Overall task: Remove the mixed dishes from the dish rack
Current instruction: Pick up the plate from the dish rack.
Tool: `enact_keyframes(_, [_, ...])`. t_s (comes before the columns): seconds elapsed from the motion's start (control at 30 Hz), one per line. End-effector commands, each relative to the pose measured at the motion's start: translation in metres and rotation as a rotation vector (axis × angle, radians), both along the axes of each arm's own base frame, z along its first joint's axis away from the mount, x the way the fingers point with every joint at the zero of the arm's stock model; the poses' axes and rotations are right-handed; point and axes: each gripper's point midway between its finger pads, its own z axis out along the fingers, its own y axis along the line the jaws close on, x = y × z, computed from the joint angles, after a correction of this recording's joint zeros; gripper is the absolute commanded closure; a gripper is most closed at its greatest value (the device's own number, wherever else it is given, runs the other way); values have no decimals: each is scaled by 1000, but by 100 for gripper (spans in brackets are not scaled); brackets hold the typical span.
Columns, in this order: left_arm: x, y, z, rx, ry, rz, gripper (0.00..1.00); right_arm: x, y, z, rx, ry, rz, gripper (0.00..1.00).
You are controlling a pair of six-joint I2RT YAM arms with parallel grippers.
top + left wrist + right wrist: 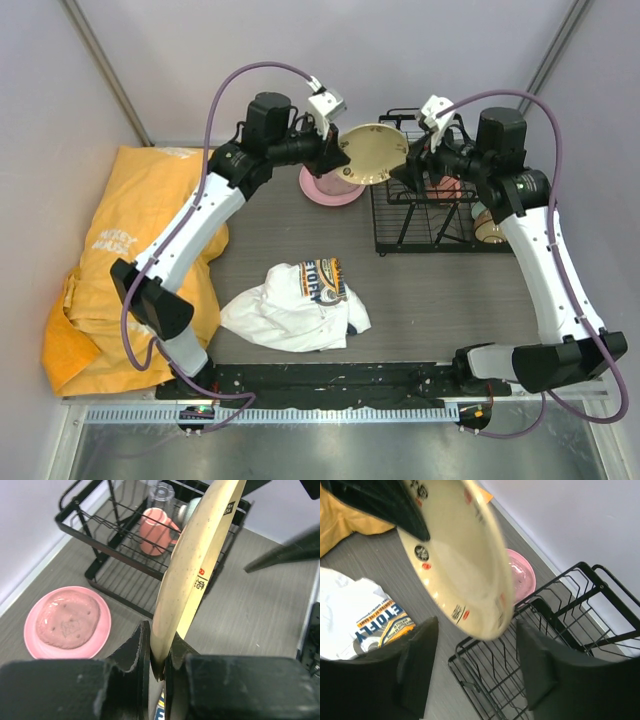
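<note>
My left gripper point(335, 152) point(159, 650) is shut on the rim of the cream patterned plate point(372, 153) point(200, 565) and holds it on edge in the air, left of the black wire dish rack point(400, 235) point(125, 555). My right gripper point(408, 160) point(475, 665) is open just right of the plate point(455, 555), not touching it. The big pink plate point(330, 187) point(68, 622) lies flat on the table. A pink mug point(159, 525) point(445, 187), a clear glass point(161, 495) and a mint-green bowl point(190, 507) sit in the rack. A tan bowl point(490, 225) lies at the rack's right side.
A white printed T-shirt point(300, 295) point(365, 620) lies crumpled at the table's front middle. An orange cloth point(130, 260) covers the left side. Grey walls close in behind and beside the table.
</note>
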Motion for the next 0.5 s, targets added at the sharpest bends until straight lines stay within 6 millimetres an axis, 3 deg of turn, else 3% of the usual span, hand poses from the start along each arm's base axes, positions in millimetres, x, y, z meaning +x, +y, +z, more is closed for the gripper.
enact_keyframes(0.0, [28,5,21,-55,-68,99,100,-6,-6,9,-1,-62,-37,17])
enact_keyframes(0.07, [45,14,24,-86,-47,148,100,-7,-11,8,-8,-80,-71,9])
enact_keyframes(0.2, [98,47,12,-176,79,269,100,-10,-23,8,-27,-122,-127,7])
enact_keyframes(0.27, [114,58,8,-232,155,308,100,-15,-25,6,-27,-132,-131,6])
enact_keyframes(0.4, [156,86,-22,-271,260,412,100,-23,-27,0,-27,-133,-137,6])
enact_keyframes(0.47, [176,91,-44,-295,333,444,100,-25,-29,-4,-28,-131,-148,6])
